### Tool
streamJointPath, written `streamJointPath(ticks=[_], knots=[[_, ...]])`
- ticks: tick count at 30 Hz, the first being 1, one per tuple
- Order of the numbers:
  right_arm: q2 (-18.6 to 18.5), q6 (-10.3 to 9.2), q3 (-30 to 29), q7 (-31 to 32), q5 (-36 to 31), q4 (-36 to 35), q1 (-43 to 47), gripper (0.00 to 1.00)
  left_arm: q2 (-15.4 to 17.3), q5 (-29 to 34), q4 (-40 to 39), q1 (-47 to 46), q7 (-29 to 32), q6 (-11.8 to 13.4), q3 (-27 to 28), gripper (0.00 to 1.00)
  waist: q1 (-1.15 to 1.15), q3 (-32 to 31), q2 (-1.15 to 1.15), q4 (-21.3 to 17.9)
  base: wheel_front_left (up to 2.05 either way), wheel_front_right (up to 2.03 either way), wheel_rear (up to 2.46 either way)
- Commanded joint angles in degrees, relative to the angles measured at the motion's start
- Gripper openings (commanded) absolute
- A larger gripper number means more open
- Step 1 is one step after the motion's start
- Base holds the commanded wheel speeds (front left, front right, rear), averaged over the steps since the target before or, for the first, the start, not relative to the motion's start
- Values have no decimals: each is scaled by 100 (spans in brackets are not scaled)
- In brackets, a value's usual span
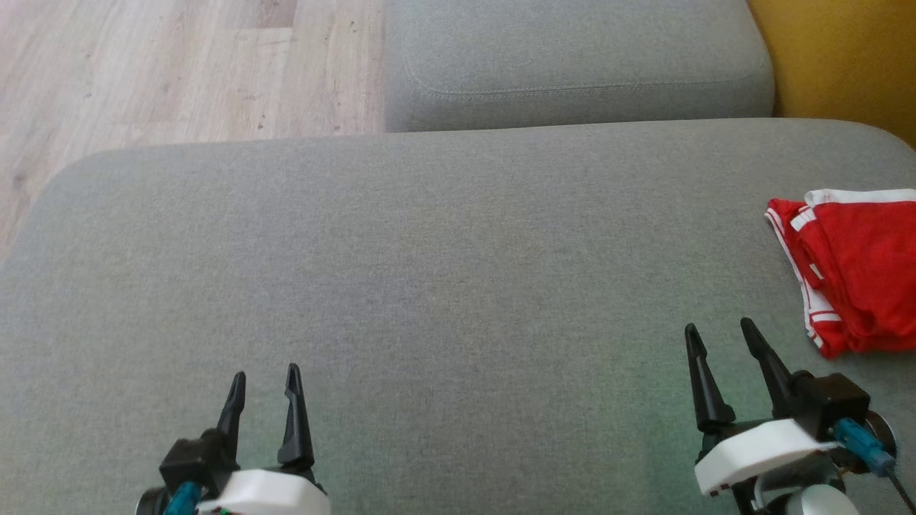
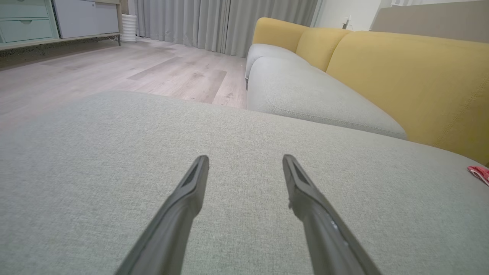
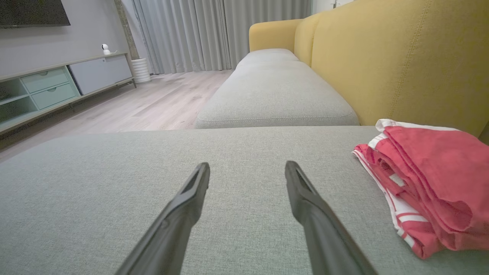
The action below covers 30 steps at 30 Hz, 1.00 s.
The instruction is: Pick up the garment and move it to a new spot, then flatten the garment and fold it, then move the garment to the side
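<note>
The garment (image 1: 855, 268) is red with white stripes and lies folded in a small stack at the right edge of the grey cushion (image 1: 429, 272). In the right wrist view the garment (image 3: 431, 183) sits just right of my fingers, below the yellow backrest. My right gripper (image 1: 719, 332) hovers open over the cushion, a short way left of and nearer than the garment, holding nothing. At the lower left my left gripper (image 1: 265, 378) is open and empty too. In the left wrist view a red corner of the garment (image 2: 479, 172) peeks in at the far right.
A second grey seat cushion (image 1: 572, 64) adjoins the far side. The yellow backrest (image 1: 844, 57) runs along the right. Wooden floor (image 1: 164, 71) lies beyond the cushion's far-left edge. A low cabinet (image 3: 57, 88) and grey curtains (image 3: 183, 34) stand across the room.
</note>
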Motion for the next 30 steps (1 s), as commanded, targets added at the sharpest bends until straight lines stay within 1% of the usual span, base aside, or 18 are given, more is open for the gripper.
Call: streamJointPath(ticks=[1,13,14,17,30], knots=[[-13,37,154,-71,10,-230,-144,100,48,19,-194,-97,-63,16,176,100,0,-7,0,-19,0,0,0],[-13,37,116,-72,55,-246,-90,100,76,30,-268,-44,4,105,115,100,0,-43,0,3,0,0,0],[4,-1,-10,2,32,7,7,0,0,18,-64,109,9,64,-41,0,0,-46,0,3,0,0,0],[7,-2,-5,9,42,281,75,0,-44,11,166,181,12,57,-49,0,1,-46,0,3,0,0,0],[-42,2,-28,71,985,315,-36,0,-140,-606,147,107,211,-169,274,0,1,-25,0,-18,0,0,0]])
